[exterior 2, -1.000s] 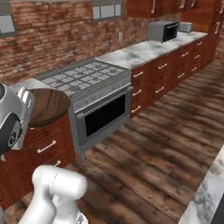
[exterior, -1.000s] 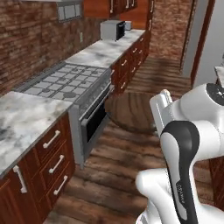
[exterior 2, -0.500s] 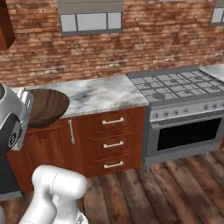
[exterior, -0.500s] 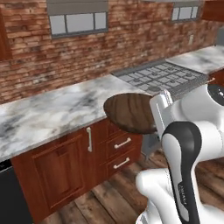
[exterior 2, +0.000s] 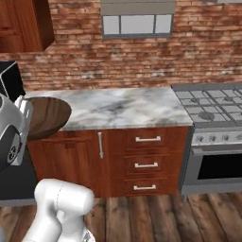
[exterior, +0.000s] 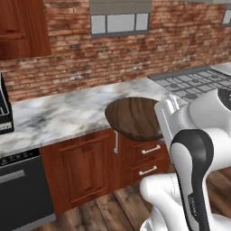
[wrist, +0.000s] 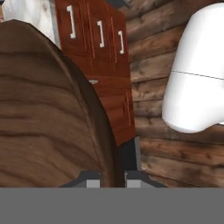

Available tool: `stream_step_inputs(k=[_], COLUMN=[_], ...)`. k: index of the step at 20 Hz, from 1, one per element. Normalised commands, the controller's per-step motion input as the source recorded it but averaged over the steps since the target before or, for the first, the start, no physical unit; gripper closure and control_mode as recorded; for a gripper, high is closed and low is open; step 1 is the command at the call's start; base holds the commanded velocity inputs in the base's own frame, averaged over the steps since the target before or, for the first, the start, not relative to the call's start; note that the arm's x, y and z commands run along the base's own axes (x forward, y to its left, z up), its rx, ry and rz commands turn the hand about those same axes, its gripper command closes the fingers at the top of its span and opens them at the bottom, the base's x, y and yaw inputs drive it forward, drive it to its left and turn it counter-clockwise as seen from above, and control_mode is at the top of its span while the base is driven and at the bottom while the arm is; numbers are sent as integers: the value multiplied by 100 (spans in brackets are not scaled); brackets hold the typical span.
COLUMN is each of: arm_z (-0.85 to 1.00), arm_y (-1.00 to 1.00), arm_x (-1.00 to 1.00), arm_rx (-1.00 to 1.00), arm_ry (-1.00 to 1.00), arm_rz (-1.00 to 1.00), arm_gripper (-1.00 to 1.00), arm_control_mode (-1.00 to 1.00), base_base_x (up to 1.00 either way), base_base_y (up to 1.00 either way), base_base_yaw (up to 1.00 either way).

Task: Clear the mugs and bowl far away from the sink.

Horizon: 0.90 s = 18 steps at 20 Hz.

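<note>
Tool [wrist: 113, 177] pinching the wooden bowl's [exterior: 134, 118] rim, above a marble counter [exterior 2: 127, 106] beneath a brick wall [exterior 2: 71, 56]

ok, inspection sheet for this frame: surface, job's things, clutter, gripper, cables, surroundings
surface: marble counter over wooden cabinets, mostly bare where visible.
job's things: wooden bowl carried in the air at counter-edge height; mugs and sink nothing seen.
clutter: black appliance on the counter at the left.
gripper: gripper shut on the bowl's rim.
cables: nothing seen.
surroundings: brick wall, window, gas stove, wood plank floor.
</note>
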Motion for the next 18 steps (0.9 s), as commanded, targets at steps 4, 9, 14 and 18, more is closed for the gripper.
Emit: stream_step_inputs(k=[4, 9, 14, 18], arm_z=[0, 0, 0, 0], arm_y=[0, 0, 0, 0], arm_x=[0, 0, 0, 0], arm_rx=[0, 0, 0, 0], arm_ry=[0, 0, 0, 0], arm_rz=[0, 0, 0, 0], arm_gripper=[100, 100, 100, 100], arm_control_mode=[100, 100, 100, 100], base_base_x=[97, 100, 100, 80], base_base_y=[-10, -1, 0, -13], base_base_yaw=[5, 1, 5, 25])
